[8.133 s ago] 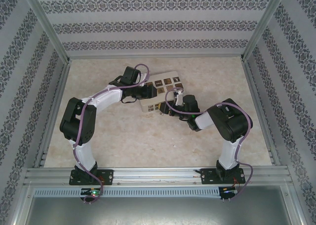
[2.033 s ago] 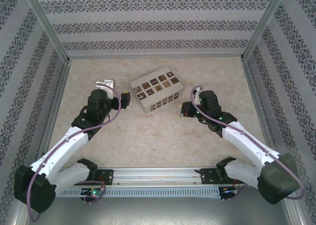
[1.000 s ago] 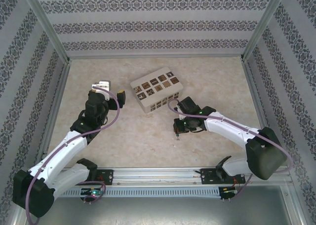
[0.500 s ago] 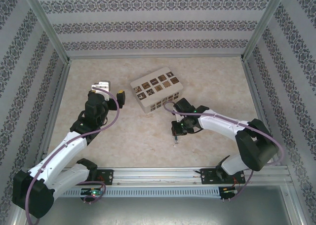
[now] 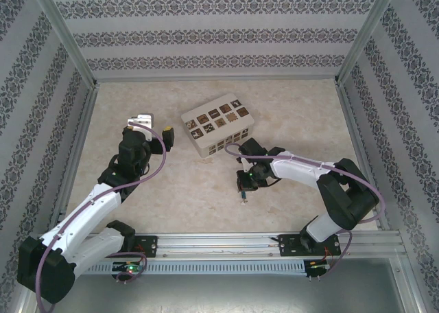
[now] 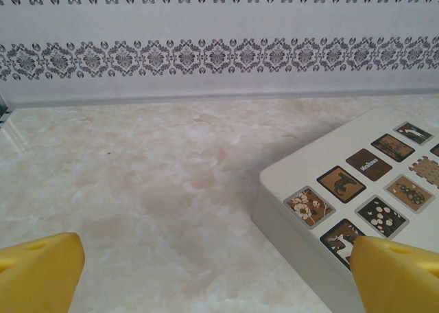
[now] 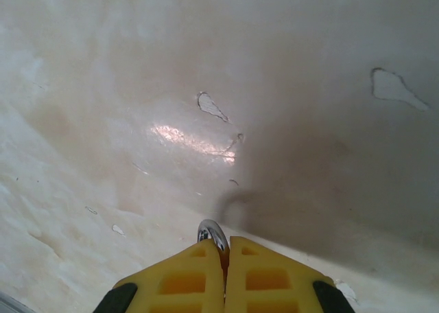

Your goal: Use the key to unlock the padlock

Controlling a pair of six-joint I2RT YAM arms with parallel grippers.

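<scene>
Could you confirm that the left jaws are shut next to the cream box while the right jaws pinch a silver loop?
Not quite: the left wrist view shows the left gripper open, jaws wide apart, next to the cream box. The right gripper does pinch a silver loop.

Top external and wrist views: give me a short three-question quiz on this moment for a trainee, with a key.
1. True or false: the left hand is shut on the cream box.
2. The right hand is: A) open above the box; B) shut on a small silver metal piece over bare table; C) resting on the box top.
3. Fill in: in the top view, the left hand sits to the ___ of the box.
Key: 1 false, its fingers are wide apart beside the box. 2 B. 3 left.
</scene>
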